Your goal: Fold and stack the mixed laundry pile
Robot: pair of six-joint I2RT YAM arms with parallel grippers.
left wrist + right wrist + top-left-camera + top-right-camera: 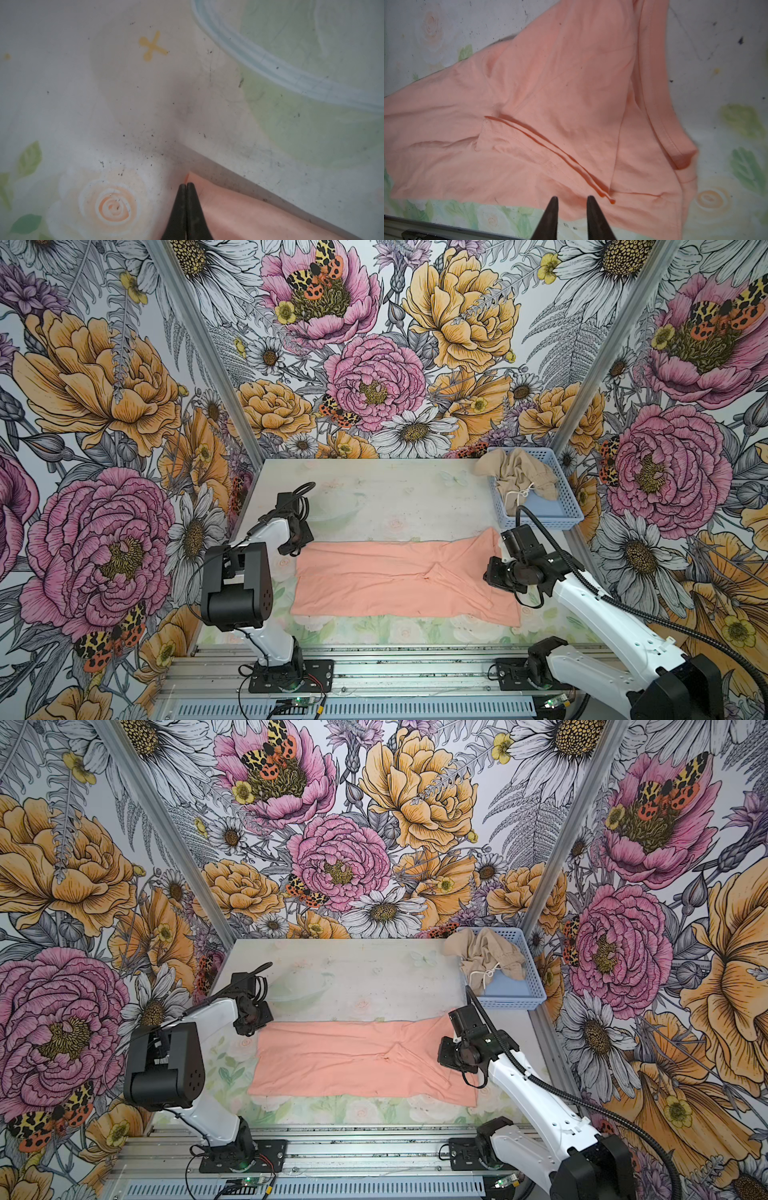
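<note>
Left end effector (pixel 186 184) closed on T-shirt (pixel 239 214) corner, right end effector (pixel 572 197) parted

Robot test cell, lab type. Two arms (pixel 270 531) are bolted to aluminium rails (pixel 415 668), with an exposed circuit board (pixel 297 700). Floral panels (pixel 374 344) on metal posts (pixel 203 348) enclose a small table (pixel 395 497).

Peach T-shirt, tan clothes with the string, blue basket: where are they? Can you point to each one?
peach T-shirt (pixel 374 580): in a top view, on the flat middle of the cloth.
beige garment (pixel 519 479): in a top view, on its bunched middle.
blue basket (pixel 548 523): in a top view, on its front wall.
</note>
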